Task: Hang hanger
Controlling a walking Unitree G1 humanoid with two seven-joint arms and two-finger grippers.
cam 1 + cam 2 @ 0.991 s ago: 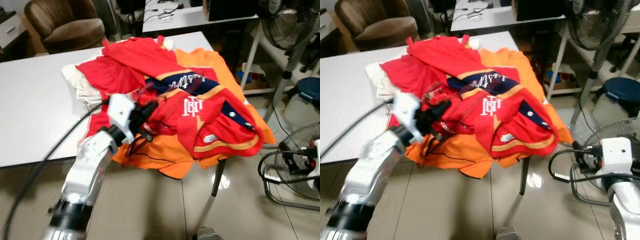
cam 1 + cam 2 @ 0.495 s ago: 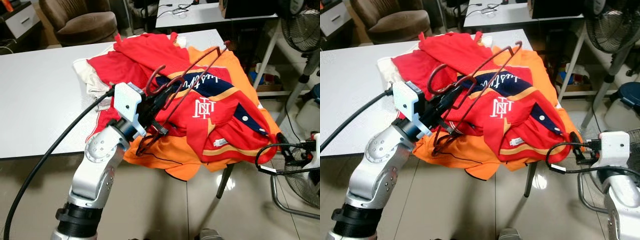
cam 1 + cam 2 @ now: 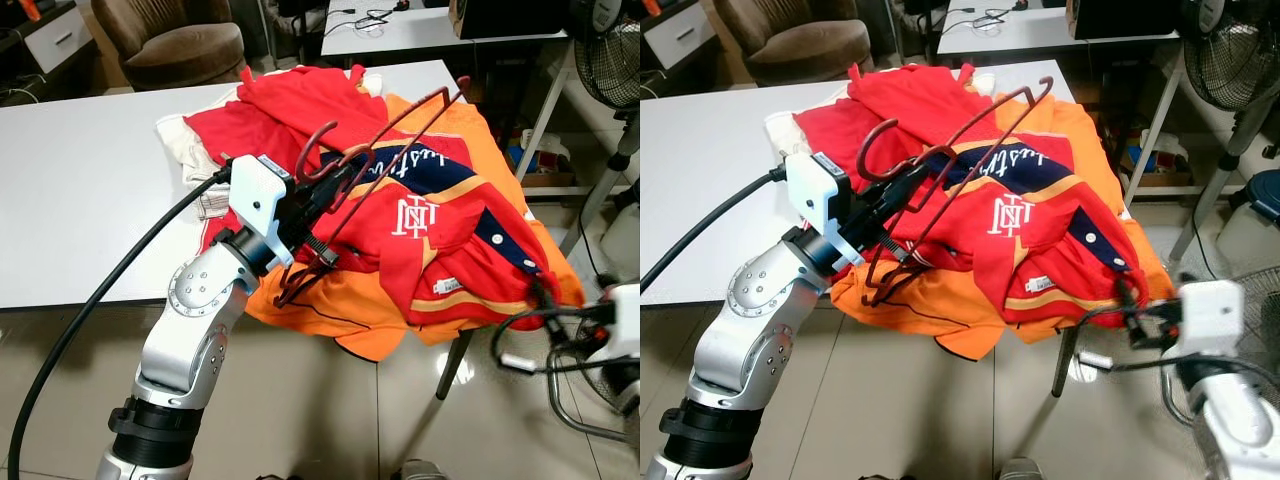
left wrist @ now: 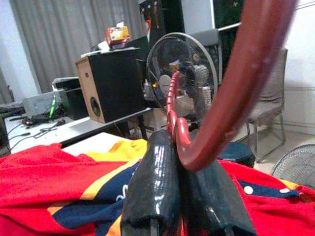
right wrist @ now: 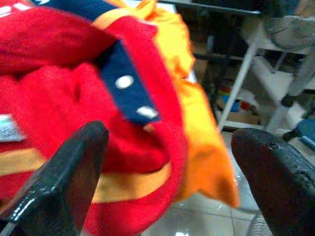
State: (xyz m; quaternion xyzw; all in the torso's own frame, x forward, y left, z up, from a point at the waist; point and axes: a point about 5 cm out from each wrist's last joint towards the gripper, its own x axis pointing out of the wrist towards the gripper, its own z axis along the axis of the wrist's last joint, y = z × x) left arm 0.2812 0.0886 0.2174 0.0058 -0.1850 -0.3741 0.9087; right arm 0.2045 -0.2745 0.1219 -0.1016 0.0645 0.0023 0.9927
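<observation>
Where the white table [image 3: 80,200] spans the left of the frame, the left gripper [image 3: 318,197] at centre-left clamps a dark red wire hanger [image 3: 385,150], raised above the heap of red and orange clothes [image 3: 440,240] (its hook curls upward). At lower right, the right gripper [image 5: 167,167] hangs with fingers spread beside the clothes' edge.

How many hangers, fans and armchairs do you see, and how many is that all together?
Red wire hanger, clamped in the left gripper: 1
Fans, one tall, one on the floor: 2
Brown armchair: 1
Total: 4
</observation>
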